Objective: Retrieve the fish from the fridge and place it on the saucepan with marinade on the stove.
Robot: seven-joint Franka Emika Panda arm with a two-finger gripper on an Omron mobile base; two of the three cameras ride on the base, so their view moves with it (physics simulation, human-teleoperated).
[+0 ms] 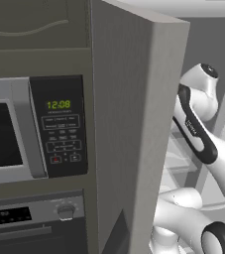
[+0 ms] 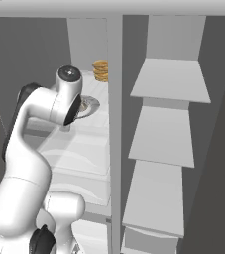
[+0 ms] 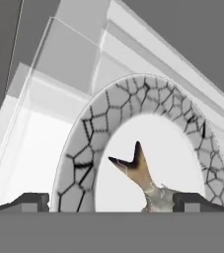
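Note:
The fridge (image 2: 109, 149) stands open, and my arm reaches in over its white inner shelves. On one shelf lies a round plate (image 3: 84, 148) with a grey cracked-pattern rim, which also appears as the plate (image 2: 90, 105) in the right base view. The fish (image 3: 144, 179) rests on it, pale grey with a brown forked tail pointing up in the hand view. My gripper (image 3: 116, 201) is open just above the plate, and the fish's body lies near the right fingertip (image 3: 197, 201). Nothing is held. The saucepan, marinade and stove are out of view.
A stack of tan rounds (image 2: 100, 70) sits further back on the same shelf. The open fridge door (image 1: 134, 124) stands close on my left, with a second compartment's shelves (image 2: 166, 134) on the right. A microwave (image 1: 15, 134) and oven (image 1: 29, 218) are built in beside the fridge.

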